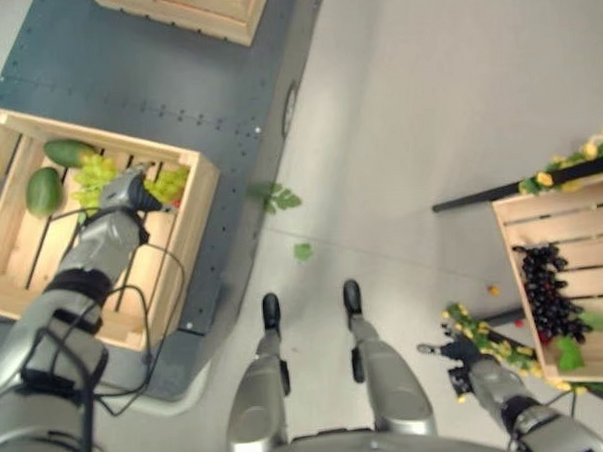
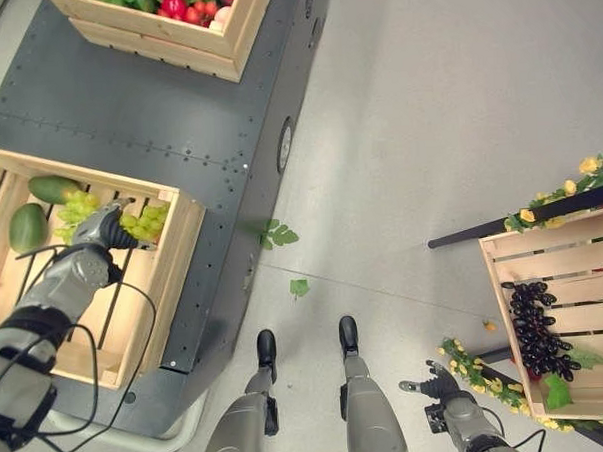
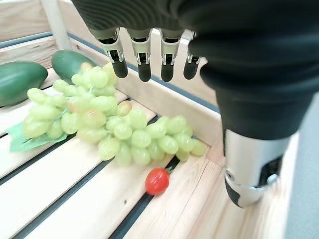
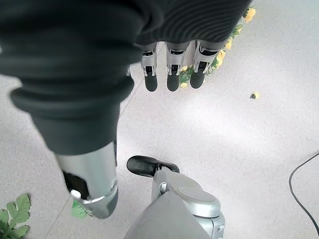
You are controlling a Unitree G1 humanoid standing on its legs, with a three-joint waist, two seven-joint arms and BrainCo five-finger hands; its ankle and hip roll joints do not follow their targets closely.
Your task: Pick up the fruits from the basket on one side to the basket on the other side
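Observation:
A wooden crate (image 1: 199, 205) on the left holds two green oval fruits (image 1: 44, 190), green grape bunches (image 3: 114, 124) and a small red tomato (image 3: 157, 180). My left hand (image 1: 130, 190) hovers just above the grapes, its fingers (image 3: 144, 62) straight and open, touching nothing. On the right, a second wooden crate (image 1: 546, 213) holds a bunch of dark purple grapes (image 1: 547, 290) and a green leaf. My right hand (image 1: 457, 354) hangs low beside that crate, above the floor, with its fingers (image 4: 172, 72) straight and nothing in it.
The left crate stands on a dark metal platform (image 1: 125, 74). Farther back on it is another crate (image 2: 164, 47) with red fruit. Loose green leaves (image 1: 280, 197) lie on the grey floor. A yellow-flowered garland (image 1: 487, 338) and a black bar (image 1: 480, 195) edge the right crate.

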